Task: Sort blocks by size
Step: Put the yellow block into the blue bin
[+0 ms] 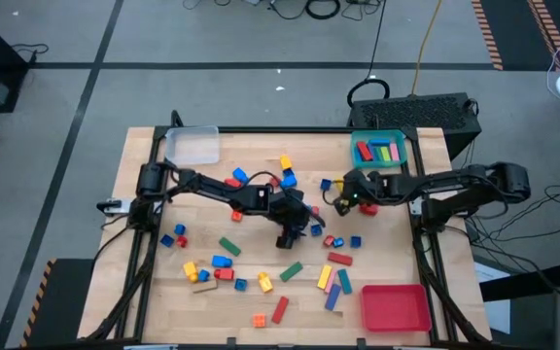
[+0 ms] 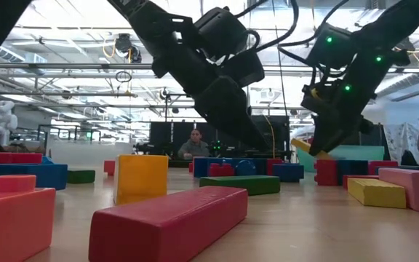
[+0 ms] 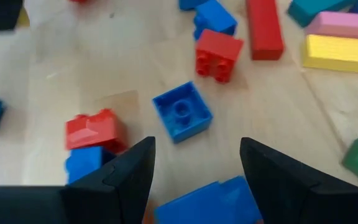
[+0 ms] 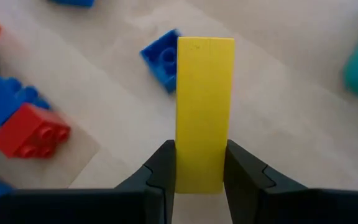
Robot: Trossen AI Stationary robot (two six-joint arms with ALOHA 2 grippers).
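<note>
Many coloured blocks [image 1: 261,258] lie scattered over the wooden table. At mid-table my left gripper [image 1: 293,236] stands open, slanting down over a small blue block [image 3: 182,112]. A larger blue block [image 3: 207,202] lies low between its fingers; whether they touch it, I cannot tell. My right gripper [image 1: 341,199] hangs right of centre, near the teal tray [image 1: 379,136], and is shut on a long yellow bar [image 4: 204,93]. In the low view this yellow bar [image 2: 304,148] pokes out below the right gripper [image 2: 318,142], above the tabletop. My right gripper pinches the yellow bar's two long sides [image 4: 201,168] between its two fingers, at the end nearest the wrist. The fingers slant down from the table's right and stand across the bar. The bar juts out sideways from the fingertips, its free end tilted upward and lifted clear of the table.
A clear tray [image 1: 192,146] sits at the far left. The teal tray holds several long bars. A red tray [image 1: 395,306] lies at the near right. Red and blue blocks [image 4: 30,127] lie under the right gripper's path. Several long bars [image 1: 333,282] lie beside the red tray.
</note>
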